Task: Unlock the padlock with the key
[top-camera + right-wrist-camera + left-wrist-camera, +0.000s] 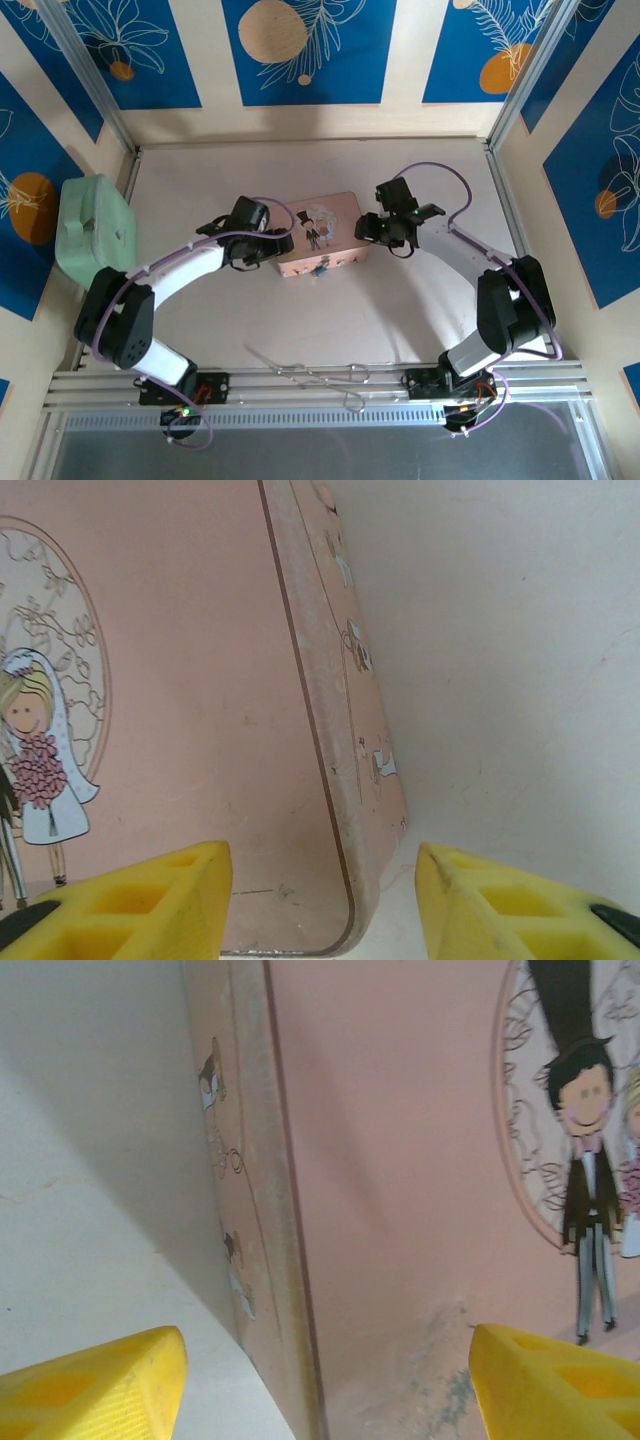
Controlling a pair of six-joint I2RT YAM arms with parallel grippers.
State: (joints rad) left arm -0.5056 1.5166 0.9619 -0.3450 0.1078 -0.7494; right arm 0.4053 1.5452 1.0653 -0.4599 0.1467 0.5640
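My left arm (180, 268) and right arm (465, 250) each fold at the elbow and reach inward, wrists facing one another. My left gripper (325, 1385) holds its yellow fingers (95, 1385) spread wide. My right gripper (325, 895) is parted about halfway.

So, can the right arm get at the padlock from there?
Probably yes: the padlock hangs on the pink box's near face, bare table before it; the right gripper, jaws open, straddles the box's right edge.

A robot test cell in a lab: aluminium profile rails (250, 392) edge the white table (400, 310), and blue leaf-printed wall panels (310, 50) enclose it on three sides.
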